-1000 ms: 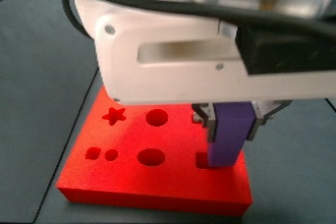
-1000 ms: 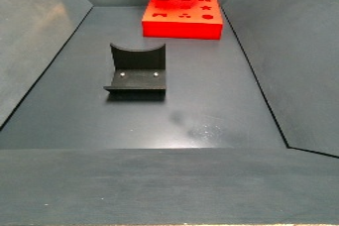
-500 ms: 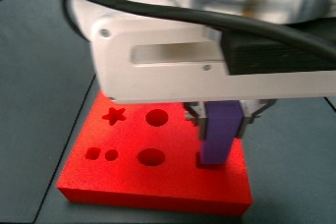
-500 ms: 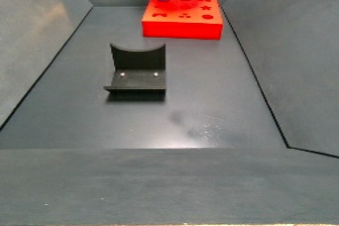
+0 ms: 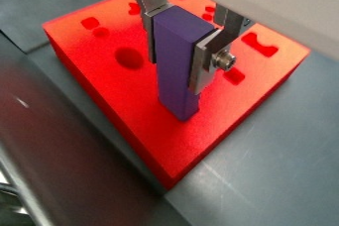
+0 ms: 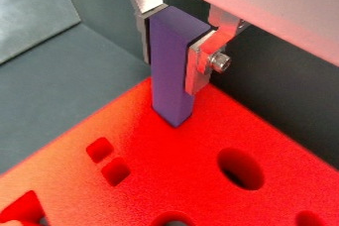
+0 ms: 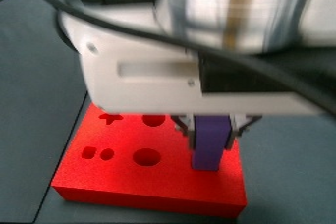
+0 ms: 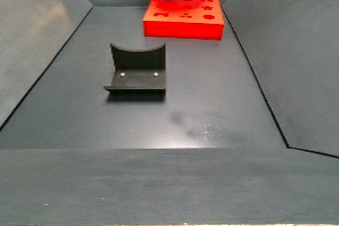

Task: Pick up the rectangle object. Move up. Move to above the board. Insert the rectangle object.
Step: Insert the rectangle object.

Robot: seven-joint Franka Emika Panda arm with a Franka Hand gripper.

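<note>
The dark grey table (image 8: 199,121) carries the red-orange board (image 8: 183,17) at its far end. The fixture (image 8: 137,69) stands well apart from the board, blocking nothing. The claw (image 5: 180,27) hangs over the board, clamped on the purple rectangle object (image 5: 176,63), which stands upright with its lower end in the board's surface at a cut-out near one edge. Pick-up, lift and transfer look done; the insertion appears under way, with seating and release left.
</note>
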